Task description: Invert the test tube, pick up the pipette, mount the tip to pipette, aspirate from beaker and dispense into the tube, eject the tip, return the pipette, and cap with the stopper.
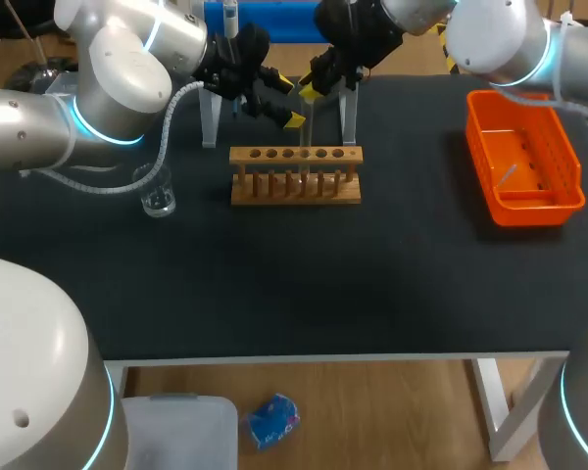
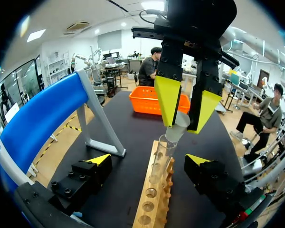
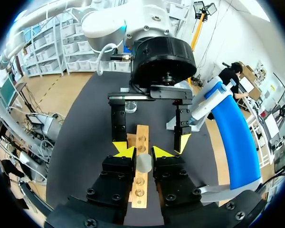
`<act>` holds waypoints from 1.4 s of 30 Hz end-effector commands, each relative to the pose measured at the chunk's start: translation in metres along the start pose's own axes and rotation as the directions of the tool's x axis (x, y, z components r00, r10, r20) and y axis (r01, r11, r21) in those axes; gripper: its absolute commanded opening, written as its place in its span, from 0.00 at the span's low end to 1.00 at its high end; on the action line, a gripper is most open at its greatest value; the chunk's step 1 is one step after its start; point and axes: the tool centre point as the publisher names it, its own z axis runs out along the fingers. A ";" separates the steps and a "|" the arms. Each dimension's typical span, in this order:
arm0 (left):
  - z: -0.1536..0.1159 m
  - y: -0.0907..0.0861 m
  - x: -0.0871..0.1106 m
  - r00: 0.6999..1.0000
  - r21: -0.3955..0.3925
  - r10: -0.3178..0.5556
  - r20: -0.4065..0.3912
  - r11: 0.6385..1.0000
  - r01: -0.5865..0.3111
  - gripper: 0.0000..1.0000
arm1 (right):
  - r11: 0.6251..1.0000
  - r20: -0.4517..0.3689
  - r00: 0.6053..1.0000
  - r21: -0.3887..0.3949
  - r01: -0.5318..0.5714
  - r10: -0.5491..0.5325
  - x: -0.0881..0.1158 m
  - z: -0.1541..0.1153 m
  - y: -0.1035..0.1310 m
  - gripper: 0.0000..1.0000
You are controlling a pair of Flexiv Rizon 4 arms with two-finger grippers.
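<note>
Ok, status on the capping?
Right fingers shut on stopper, at test tube mouth. Left fingers open, straddling rack. Nothing seen blocking.

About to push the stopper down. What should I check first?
1. Grip on the stopper by the right gripper: ok, shut on it.
2. The stopper at the mouth of the tube: ok; whether it is seated, cannot tell.
3. The tube standing in the rack: ok.
4. The left gripper off the tube: ok, open, a finger on each side of the rack.
5. The pipette on its stand: ok.
</note>
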 end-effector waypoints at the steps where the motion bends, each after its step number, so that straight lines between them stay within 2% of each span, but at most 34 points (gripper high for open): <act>1: 0.000 -0.001 -0.001 1.000 -0.004 -0.001 -0.004 1.000 0.001 1.00 | 1.000 -0.010 1.000 0.001 -0.002 0.002 -0.004 0.004 -0.001 0.00; 42: 0.000 -0.001 -0.001 1.000 -0.004 -0.001 -0.004 1.000 0.001 1.00 | 1.000 -0.010 1.000 -0.009 0.000 0.000 -0.009 0.008 0.002 0.00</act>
